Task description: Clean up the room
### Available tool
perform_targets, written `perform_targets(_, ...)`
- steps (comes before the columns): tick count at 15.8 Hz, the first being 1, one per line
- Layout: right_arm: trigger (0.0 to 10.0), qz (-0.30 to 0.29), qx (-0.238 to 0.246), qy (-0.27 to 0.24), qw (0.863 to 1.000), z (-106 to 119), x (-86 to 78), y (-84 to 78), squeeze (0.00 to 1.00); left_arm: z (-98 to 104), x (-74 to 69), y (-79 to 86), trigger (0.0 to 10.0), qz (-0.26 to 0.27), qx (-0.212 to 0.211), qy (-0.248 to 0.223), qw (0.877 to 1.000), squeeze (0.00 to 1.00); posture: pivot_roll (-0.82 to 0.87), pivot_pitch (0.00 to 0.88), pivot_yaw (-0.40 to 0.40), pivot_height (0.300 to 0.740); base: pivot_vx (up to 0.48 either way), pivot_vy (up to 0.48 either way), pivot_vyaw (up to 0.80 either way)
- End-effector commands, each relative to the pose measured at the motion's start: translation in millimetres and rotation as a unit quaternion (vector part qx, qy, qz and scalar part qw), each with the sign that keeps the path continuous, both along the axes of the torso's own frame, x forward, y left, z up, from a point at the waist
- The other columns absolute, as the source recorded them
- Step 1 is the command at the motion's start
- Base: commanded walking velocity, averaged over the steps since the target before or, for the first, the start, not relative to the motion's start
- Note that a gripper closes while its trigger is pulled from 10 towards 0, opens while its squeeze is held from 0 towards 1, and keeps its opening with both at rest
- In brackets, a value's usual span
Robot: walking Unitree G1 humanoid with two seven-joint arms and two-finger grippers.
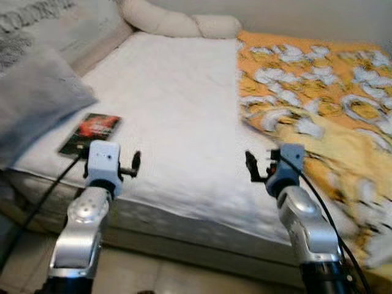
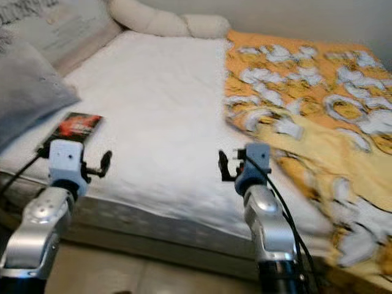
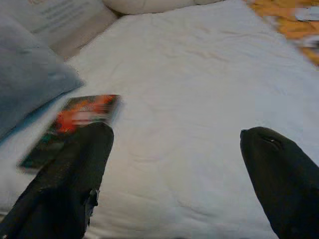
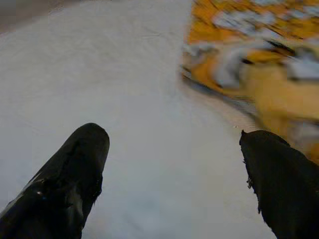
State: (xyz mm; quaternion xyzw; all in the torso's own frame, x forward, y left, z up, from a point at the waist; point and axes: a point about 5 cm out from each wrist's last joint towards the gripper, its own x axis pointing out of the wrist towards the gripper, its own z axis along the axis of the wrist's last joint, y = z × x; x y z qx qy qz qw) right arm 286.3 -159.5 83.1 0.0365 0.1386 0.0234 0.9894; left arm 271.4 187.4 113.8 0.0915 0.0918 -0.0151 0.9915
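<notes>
Both grippers — left (image 3: pixel 174 149), right (image 4: pixel 174 149) — hover with fingers spread wide over the rumpled white sheet (image 1: pixel 177 104); a flat glossy book (image 1: pixel 90 133) lies beside the soft grey pillow (image 1: pixel 33 98).

Bed (image 1: pixel 177 116) with a white sheet, seen from its foot edge. Pale plain wall (image 1: pixel 318 18) behind the head edge, where a long cream bolster pillow (image 1: pixel 177 21) lies. Orange and yellow patterned blanket (image 1: pixel 318 104) with white shapes spread over the right side. Grey cushion (image 1: pixel 30 104) at the left edge. Beige tiled floor (image 1: pixel 184 275) below the mattress. Soft, even daylight.
</notes>
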Motion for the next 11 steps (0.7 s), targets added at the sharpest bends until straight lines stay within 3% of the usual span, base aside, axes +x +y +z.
perform_targets(1, 10.0, 0.001, -0.006, -0.006, 1.000, 4.3, 1.3, 1.3, 0.00, 4.3, 1.5, 1.0, 10.0, 0.000, 0.004, -0.008, 1.000, 0.00, -0.02, 0.000, 0.028, 0.740, 0.000, -0.480, 0.00)
perform_targets(9, 10.0, -0.006, -0.015, -0.004, 1.000, 1.4, 3.2, -0.1, 0.00, 1.4, 1.7, -2.7, 10.0, -0.016, 0.010, -0.004, 1.000, 0.00, -0.03, 0.000, 0.040, 0.740, 0.000, -0.480, 0.00)
perform_targets(11, 10.0, -0.013, -0.004, 0.002, 1.000, -0.2, 2.6, -0.1, 0.00, 2.5, 1.9, -2.2, 10.0, -0.012, 0.005, -0.003, 1.000, 0.00, -0.01, 0.000, 0.029, 0.740, 0.000, -0.191, 0.00)
